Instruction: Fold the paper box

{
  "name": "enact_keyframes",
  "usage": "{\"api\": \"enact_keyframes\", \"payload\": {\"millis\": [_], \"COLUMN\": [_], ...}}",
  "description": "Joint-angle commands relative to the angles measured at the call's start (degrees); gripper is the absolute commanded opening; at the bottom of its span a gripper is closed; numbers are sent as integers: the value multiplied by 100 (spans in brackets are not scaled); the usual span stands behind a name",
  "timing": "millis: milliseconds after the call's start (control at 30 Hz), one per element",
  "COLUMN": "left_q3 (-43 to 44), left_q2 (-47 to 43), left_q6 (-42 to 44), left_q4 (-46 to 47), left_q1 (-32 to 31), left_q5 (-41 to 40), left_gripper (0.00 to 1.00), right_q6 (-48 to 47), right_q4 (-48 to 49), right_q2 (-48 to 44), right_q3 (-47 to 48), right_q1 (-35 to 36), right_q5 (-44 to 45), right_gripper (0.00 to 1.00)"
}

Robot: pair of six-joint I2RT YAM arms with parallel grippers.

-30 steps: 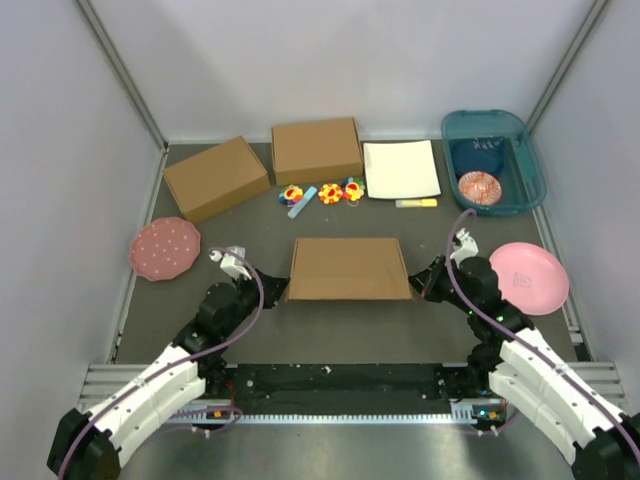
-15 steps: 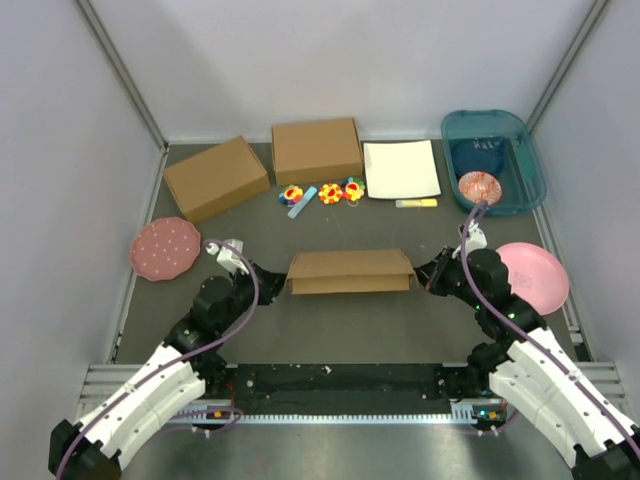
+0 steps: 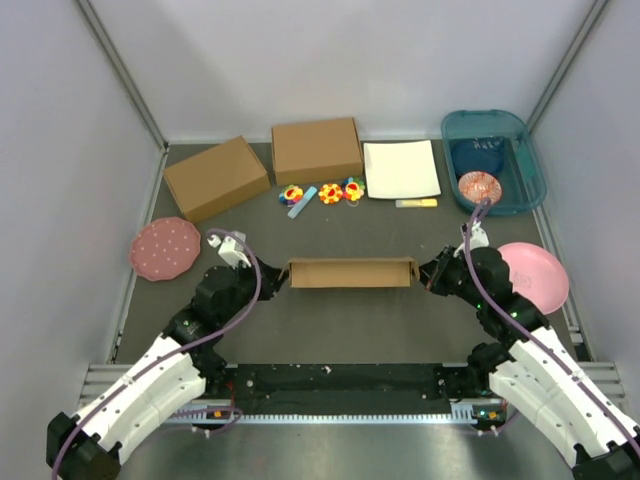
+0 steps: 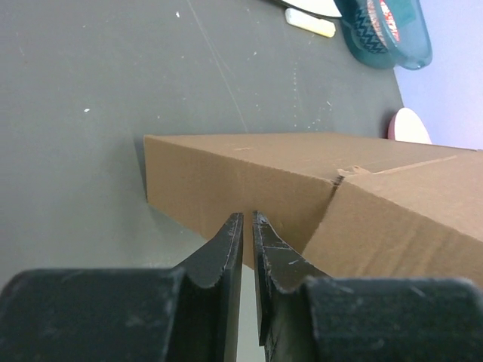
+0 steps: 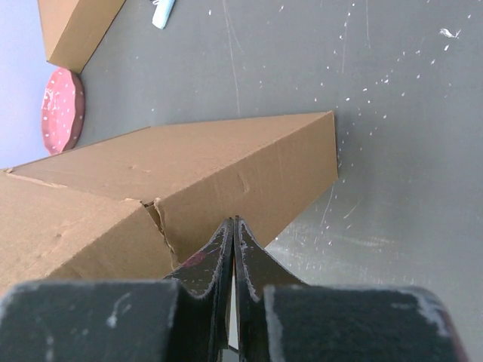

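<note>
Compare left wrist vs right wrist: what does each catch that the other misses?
Left wrist only: teal bin, pale yellow stick, edge of the pink plate, left fingers a slit apart. Right wrist only: red dotted plate, corner of another brown box, light blue stick, right fingers pressed shut. Both: the paper box filling the near view, end-on to the fingers, on the dark table.

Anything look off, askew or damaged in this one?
The paper box stands tipped up on one long edge mid-table instead of lying flat. Both wrist views show a small gap and crease at its corner seams. Nothing spilled.
</note>
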Motion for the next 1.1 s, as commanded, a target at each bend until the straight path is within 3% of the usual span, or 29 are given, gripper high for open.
{"api": "enact_keyframes", "payload": {"millis": [0,300,1067], "left_q3": [-170,496,1262], "left_q2": [114,764,1969], "left_q6": [-8,211,607], "left_q4": [308,169,212], "left_q1": [-26,-26,106], "left_q5": [-222,-503,-961], "left_gripper": [16,20,29], "right_q6": [98,-42,-569], "right_q4": [115,185,432], "right_q2": [25,702,2073], "right_q3": [110,602,1402], "right_q1": [94,94,-187], "right_q5": [87,307,615], "right_gripper": [4,5,8]}}
